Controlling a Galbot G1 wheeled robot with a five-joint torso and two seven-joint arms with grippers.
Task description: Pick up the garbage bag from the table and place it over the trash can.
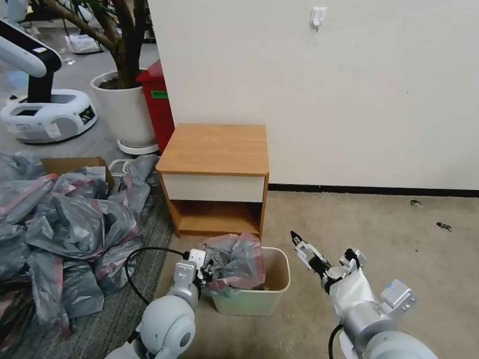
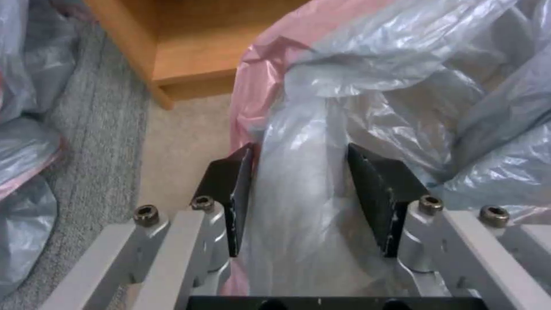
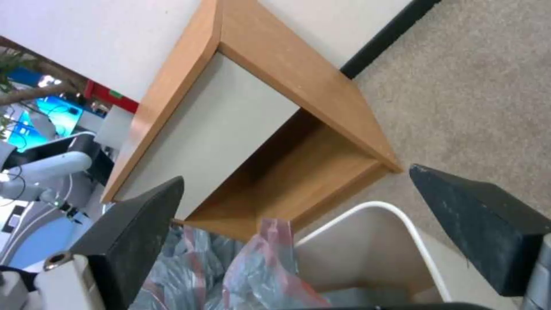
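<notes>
Left jaws: parted, standing either side of a bunched fold of the garbage bag (image 2: 321,172); in the left wrist view film fills the gap without clearly being pinched, so the grasp looks not yet closed.
Left gripper (image 1: 203,271): at the 9 o'clock side of the trash can (image 1: 254,299), touching the bag where it spills over the rim.
Right jaws: spread wide, nothing between them.
Right gripper (image 1: 304,249): just beside the can's 3 o'clock side, above rim height, tips aimed toward the table (image 1: 215,149).
Garbage bag, position: crumpled over the can's 9-to-12 o'clock portion, pink band uppermost; the 3 o'clock half of the rim is bare.
Table: at 12 o'clock from the can, top bare.
Heap of bags (image 1: 65,224): on the floor, well apart at 9 o'clock; not part of the job.
Step in hand (judged): spreading the bag mouth around the rim.
Handling note: anchor the 9 o'clock edge; the right gripper should take the pink band only, draw it toward 3 o'clock slowly, and avoid tipping the light can.
</notes>
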